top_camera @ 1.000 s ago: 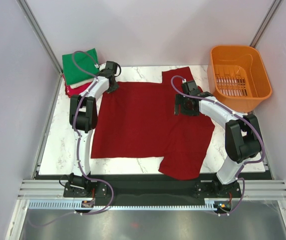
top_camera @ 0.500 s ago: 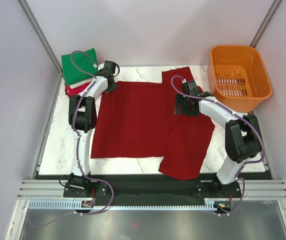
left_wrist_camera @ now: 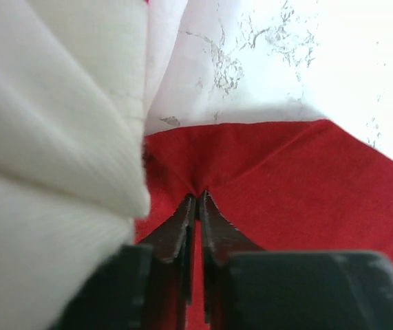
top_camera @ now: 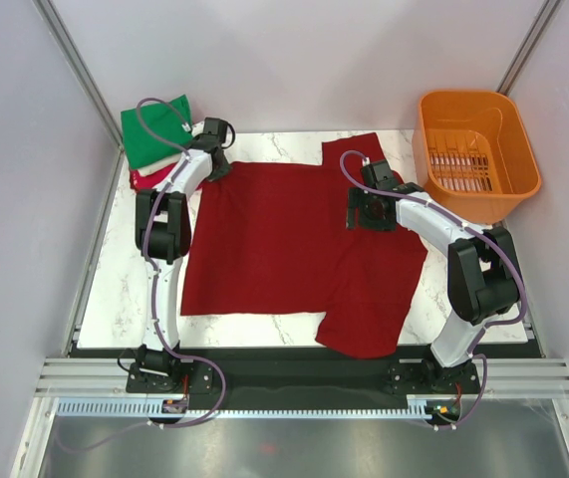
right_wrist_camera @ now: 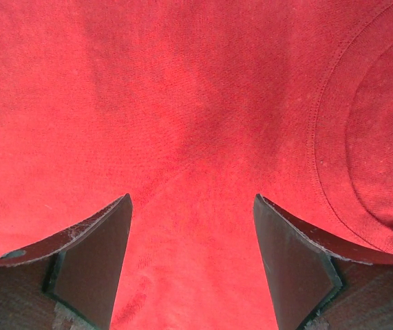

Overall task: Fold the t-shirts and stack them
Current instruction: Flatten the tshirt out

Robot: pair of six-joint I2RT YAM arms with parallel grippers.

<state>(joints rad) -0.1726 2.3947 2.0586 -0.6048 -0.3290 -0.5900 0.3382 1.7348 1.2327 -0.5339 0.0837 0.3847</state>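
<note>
My worry is the left claw (left_wrist_camera: 197, 198). Its fingers are pressed almost together on a small pucker of the dark red t-shirt (top_camera: 274, 239), and that bite looks thin. I judge it could slip out as soon as I lift. The white folded t-shirt (left_wrist_camera: 45, 137) sits just beside that claw, part of the stack of folded t-shirts (top_camera: 154, 139) at the far left corner of the worktop (top_camera: 115, 289). A careless pull could snag the stack or drag it askew.

The right claw (right_wrist_camera: 191, 199) is spread wide and holds nothing. If the left side pulls alone, the cloth would probably skew and bunch instead of folding cleanly.

The red shirt lies spread flat across the middle of the worktop, and its near right part laps over the near edge. The left claw grips it at its far left corner. The right claw sits low over its far right area, with the collar (right_wrist_camera: 361, 137) just to one side. I cannot tell whether it touches the cloth.
</note>
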